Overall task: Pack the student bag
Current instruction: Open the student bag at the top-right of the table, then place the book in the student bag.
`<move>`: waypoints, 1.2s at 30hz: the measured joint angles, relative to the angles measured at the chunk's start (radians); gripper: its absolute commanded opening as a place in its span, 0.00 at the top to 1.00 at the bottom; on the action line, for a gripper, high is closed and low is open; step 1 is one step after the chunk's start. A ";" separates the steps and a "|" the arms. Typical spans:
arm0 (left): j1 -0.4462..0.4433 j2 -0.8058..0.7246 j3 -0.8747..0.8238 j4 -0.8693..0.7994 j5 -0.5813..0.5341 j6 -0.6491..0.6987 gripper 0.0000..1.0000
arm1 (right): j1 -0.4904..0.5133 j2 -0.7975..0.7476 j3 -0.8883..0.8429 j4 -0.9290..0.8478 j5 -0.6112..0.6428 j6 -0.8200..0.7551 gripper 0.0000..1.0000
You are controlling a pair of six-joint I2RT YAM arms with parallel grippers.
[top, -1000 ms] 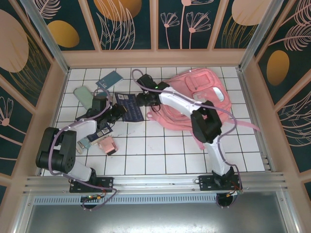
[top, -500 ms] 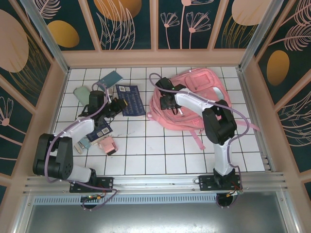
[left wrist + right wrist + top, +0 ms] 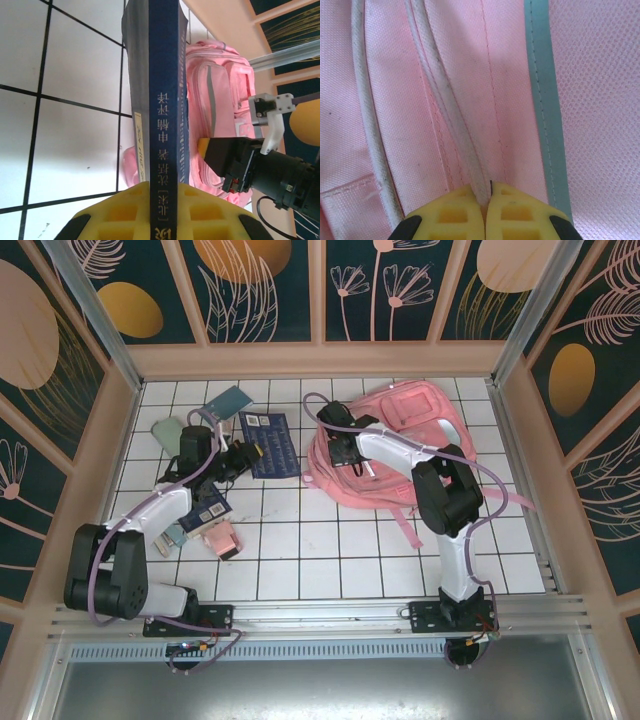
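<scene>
The student bag [image 3: 420,415] is pink, with white piping and a pale teal stripe. Beside it, the book [image 3: 165,100] is dark blue with pale lettering. Under the bag, the counter [image 3: 330,550] is white with dark grid lines. The left end effector [image 3: 164,215] and right end effector [image 3: 487,205] are yellow.

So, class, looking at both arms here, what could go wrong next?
1. The right tool pinches only a thin corded seam of the student bag; pulling could make it slip free.
2. The left tool holds the blue book by one end, so it may twist or droop on the way over.
</scene>
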 measured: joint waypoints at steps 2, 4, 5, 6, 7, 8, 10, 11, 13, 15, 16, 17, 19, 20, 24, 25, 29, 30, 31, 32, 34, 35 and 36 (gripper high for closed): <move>0.000 -0.012 0.000 0.001 0.004 -0.008 1.00 | 0.000 -0.008 0.011 -0.010 0.003 0.000 1.00; 0.000 -0.018 0.000 0.008 0.010 -0.020 1.00 | -0.001 -0.024 0.029 -0.028 0.008 0.000 1.00; 0.000 -0.020 0.000 0.010 0.011 -0.026 1.00 | -0.002 -0.033 0.040 -0.037 0.009 0.000 1.00; 0.000 -0.021 0.000 0.015 0.013 -0.032 1.00 | -0.004 -0.044 0.058 -0.050 0.010 0.000 1.00; 0.000 -0.021 0.000 0.021 0.014 -0.039 1.00 | -0.007 -0.054 0.076 -0.060 0.011 0.000 1.00; 0.000 -0.021 -0.002 0.029 0.016 -0.045 1.00 | -0.011 -0.064 0.095 -0.070 0.011 0.000 1.00; 0.000 -0.021 -0.011 0.062 0.025 -0.068 1.00 | -0.022 -0.087 0.142 -0.089 0.006 0.000 1.00; 0.000 -0.021 -0.017 0.079 0.029 -0.079 1.00 | -0.027 -0.097 0.159 -0.095 0.001 0.000 1.00; -0.003 -0.018 -0.035 0.134 0.038 -0.118 1.00 | -0.044 -0.122 0.205 -0.113 -0.018 0.000 1.00; -0.012 -0.009 -0.048 0.184 0.043 -0.154 1.00 | -0.063 -0.145 0.242 -0.122 -0.045 0.001 1.00; -0.020 -0.001 -0.050 0.209 0.043 -0.175 1.00 | -0.071 -0.158 0.258 -0.128 -0.063 0.000 1.00; -0.030 0.006 -0.052 0.232 0.042 -0.192 1.00 | -0.077 -0.167 0.269 -0.132 -0.079 0.000 1.00; -0.062 0.024 -0.052 0.286 0.034 -0.232 1.00 | -0.091 -0.192 0.285 -0.132 -0.129 0.000 1.00; -0.079 0.032 -0.052 0.310 0.027 -0.248 1.00 | -0.096 -0.203 0.288 -0.132 -0.149 0.001 1.00; -0.173 0.090 -0.047 0.428 -0.002 -0.317 1.00 | -0.135 -0.248 0.289 -0.132 -0.262 0.020 1.00; -0.196 0.115 -0.040 0.452 -0.007 -0.334 1.00 | -0.148 -0.258 0.289 -0.131 -0.289 0.031 1.00; -0.273 0.232 0.010 0.532 -0.037 -0.389 1.00 | -0.184 -0.281 0.289 -0.131 -0.354 0.061 1.00; -0.287 0.262 0.028 0.545 -0.047 -0.402 1.00 | -0.190 -0.285 0.289 -0.131 -0.363 0.068 1.00; -0.303 0.298 0.049 0.566 -0.055 -0.417 1.00 | -0.194 -0.288 0.288 -0.131 -0.372 0.072 1.00; -0.315 0.326 0.067 0.586 -0.057 -0.428 1.00 | -0.195 -0.290 0.286 -0.131 -0.377 0.080 1.00; -0.341 0.393 0.121 0.613 -0.071 -0.449 1.00 | -0.195 -0.295 0.283 -0.130 -0.384 0.090 1.00; -0.353 0.421 0.148 0.619 -0.079 -0.455 1.00 | -0.195 -0.297 0.280 -0.129 -0.388 0.092 1.00; -0.367 0.451 0.178 0.624 -0.085 -0.460 1.00 | -0.195 -0.299 0.276 -0.127 -0.393 0.095 1.00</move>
